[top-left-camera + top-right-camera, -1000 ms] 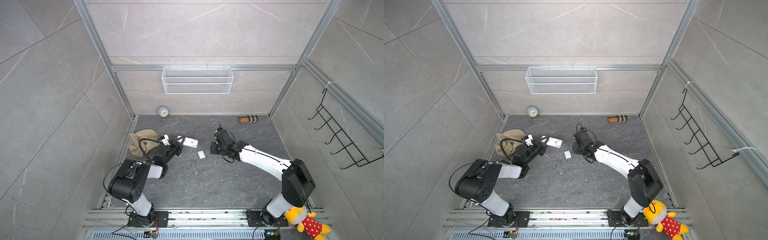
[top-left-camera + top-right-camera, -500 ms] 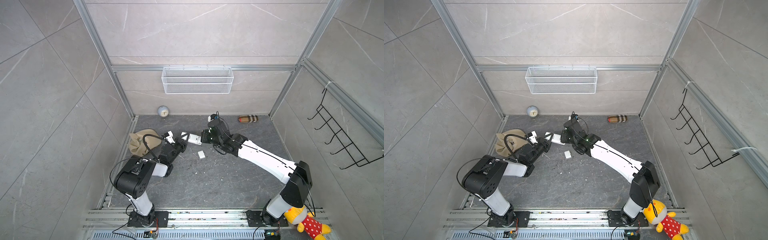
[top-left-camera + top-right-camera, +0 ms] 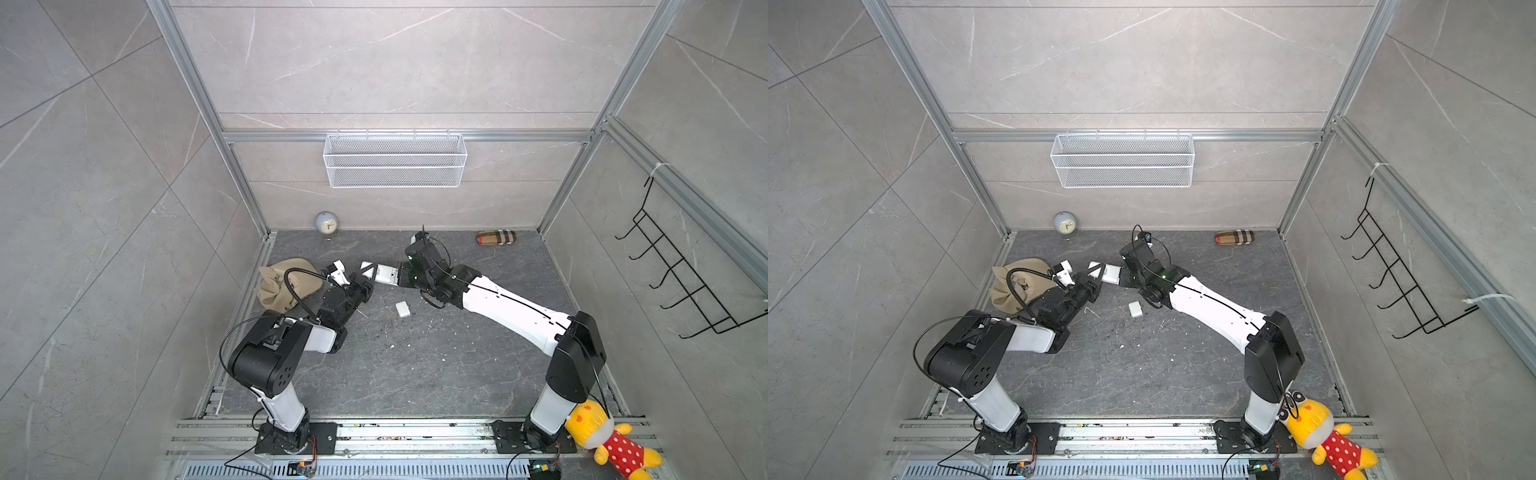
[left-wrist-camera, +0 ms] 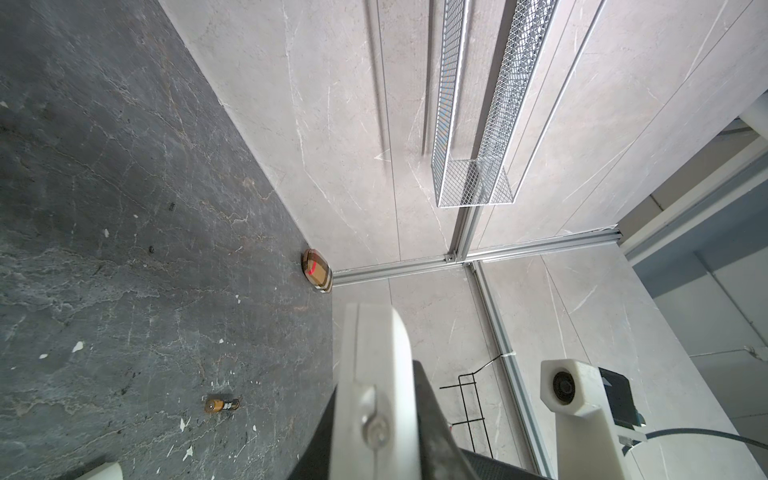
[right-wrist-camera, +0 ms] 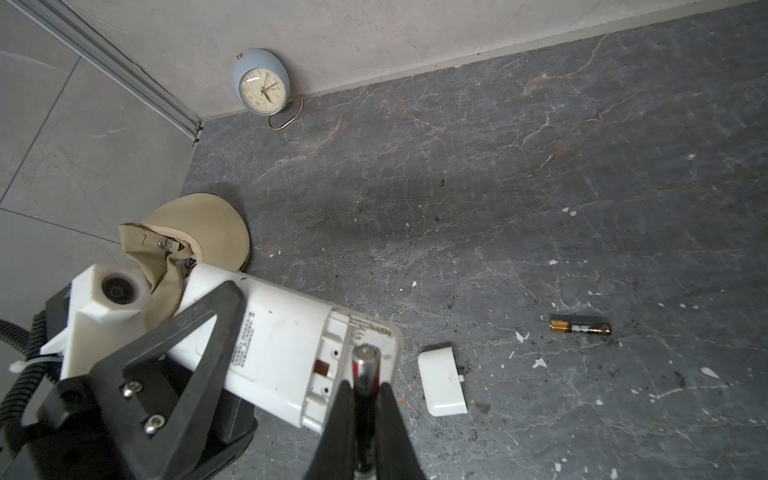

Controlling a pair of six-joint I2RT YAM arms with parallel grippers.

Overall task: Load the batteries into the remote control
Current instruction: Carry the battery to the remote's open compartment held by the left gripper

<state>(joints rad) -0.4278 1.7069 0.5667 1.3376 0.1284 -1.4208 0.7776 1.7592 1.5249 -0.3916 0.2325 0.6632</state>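
Right claw (image 5: 365,384): closed tight on battery (image 5: 365,361), tip at open compartment end of remote control (image 5: 286,353). Left claw (image 3: 365,279): clamped on remote control, held above worktop (image 5: 457,187), toward back edge, left of middle. Cover (image 5: 442,382) flat on worktop just beside remote control. 2nd battery (image 5: 580,325) loose on worktop, apart from cover. Tan cap (image 5: 199,232) by left edge; clock (image 5: 262,87) in back-left corner.

the battery (image 5: 365,361) is half hidden within the right end effector (image 5: 365,388).
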